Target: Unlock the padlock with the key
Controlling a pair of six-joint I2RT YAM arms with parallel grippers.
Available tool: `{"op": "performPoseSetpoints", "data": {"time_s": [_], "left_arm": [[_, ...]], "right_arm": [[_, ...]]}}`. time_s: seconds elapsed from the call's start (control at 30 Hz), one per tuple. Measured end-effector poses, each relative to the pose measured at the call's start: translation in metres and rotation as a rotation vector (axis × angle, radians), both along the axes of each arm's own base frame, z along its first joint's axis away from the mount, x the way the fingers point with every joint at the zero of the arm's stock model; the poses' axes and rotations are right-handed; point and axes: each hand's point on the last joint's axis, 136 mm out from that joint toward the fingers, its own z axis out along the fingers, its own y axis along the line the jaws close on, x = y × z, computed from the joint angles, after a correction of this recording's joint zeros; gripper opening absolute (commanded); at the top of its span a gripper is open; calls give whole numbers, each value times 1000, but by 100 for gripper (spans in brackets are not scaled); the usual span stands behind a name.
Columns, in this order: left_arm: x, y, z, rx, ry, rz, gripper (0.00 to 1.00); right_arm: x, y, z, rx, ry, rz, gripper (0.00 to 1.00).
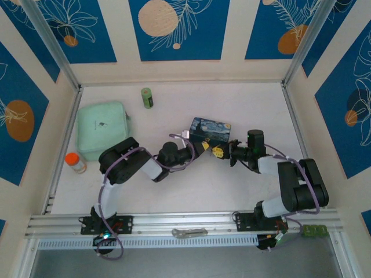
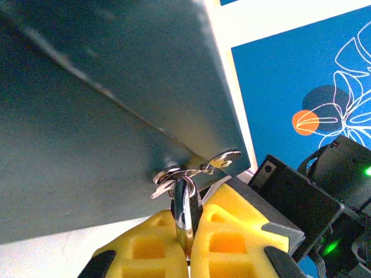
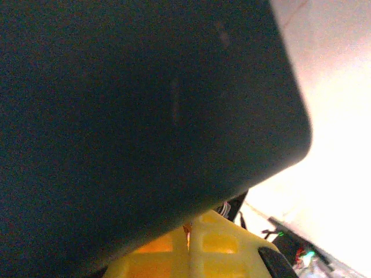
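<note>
One blue starry-painted tin [image 1: 210, 131] sits mid-surface [image 1: 191, 191], both arms meeting at its near edge; the two grippers have chunky yellow lattice-moulded fingers. The left gripper [image 2: 188, 233] has its jaws pinching the padlock [image 2: 184, 202], one tiny shiny silvery thing, rounded and narrow, right up against the tin's smooth dark edge [image 2: 116, 116]. Just above it are a few small silvery bits [image 2: 223, 158], one flat and oval-headed, plus a thin ring; can't tell which one is the key. The right gripper [image 3: 190, 246] is in front of the tin's near side, jaws pressed together to a thin seam; can't tell if anything's between them. Elsewhere: one rounded mint-green box [image 1: 103, 130]; one little green cylinder [image 1: 147, 97]; one orange-capped bottle [image 1: 75, 162]; one flat silvery metal piece [image 1: 188, 233] on the near rail.
</note>
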Motion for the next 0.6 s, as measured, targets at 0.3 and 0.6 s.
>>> {"op": "performPoseSetpoints", "data": {"time_s": [0.3,0.6], "left_arm": [[5,0,2,80,-176,-19,0],[6,-1,4,113,-270,-23,0]], "right_arm": [[13,-5,-6,169,123,-21,0],[23,-9,-2,242,65,19,0]]}}
